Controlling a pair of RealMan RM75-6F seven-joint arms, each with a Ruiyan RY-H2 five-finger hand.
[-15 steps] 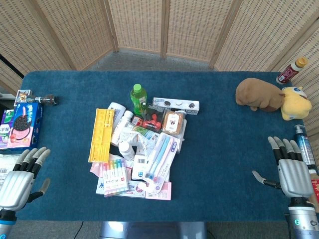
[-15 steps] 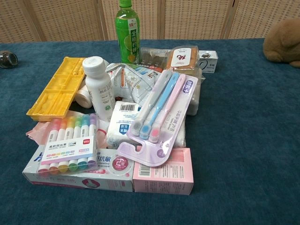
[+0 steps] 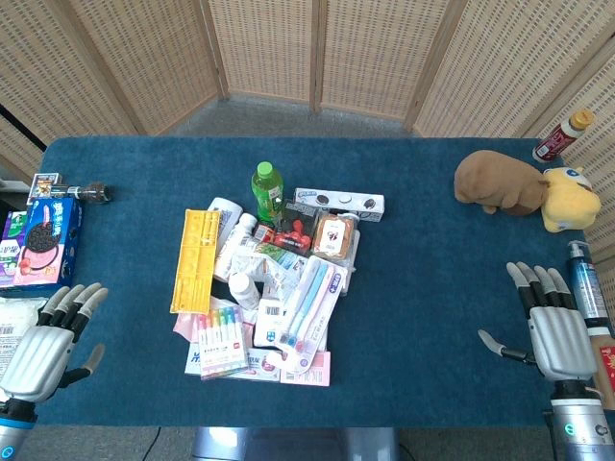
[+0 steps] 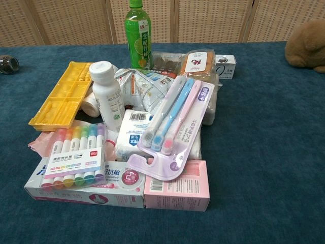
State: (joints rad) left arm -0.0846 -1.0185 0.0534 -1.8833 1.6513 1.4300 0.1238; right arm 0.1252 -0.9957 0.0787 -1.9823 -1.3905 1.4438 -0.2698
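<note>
A heap of goods lies mid-table: a green bottle [image 3: 266, 185], a yellow tray [image 3: 194, 257], a toothbrush pack [image 3: 309, 305], a highlighter set [image 3: 221, 332], a white pill bottle [image 4: 108, 94] and a pink box [image 4: 177, 186]. My left hand [image 3: 43, 344] hovers open at the near left corner, holding nothing, nearest the Oreo box [image 3: 43, 240]. Over the near right edge my right hand [image 3: 550, 328] is open too, fingers spread, beside a pump bottle [image 3: 583, 279]. Neither hand shows in the chest view.
A brown plush [image 3: 496, 182] and a yellow plush [image 3: 567, 199] sit at the far right, with a red-labelled bottle [image 3: 562, 134] behind them. Small items [image 3: 69, 188] lie at the far left. Wicker screens [image 3: 317, 53] stand behind the table [image 3: 423, 288].
Both hands have shifted slightly inward and forward over the table's near edge. The heap has not moved.
</note>
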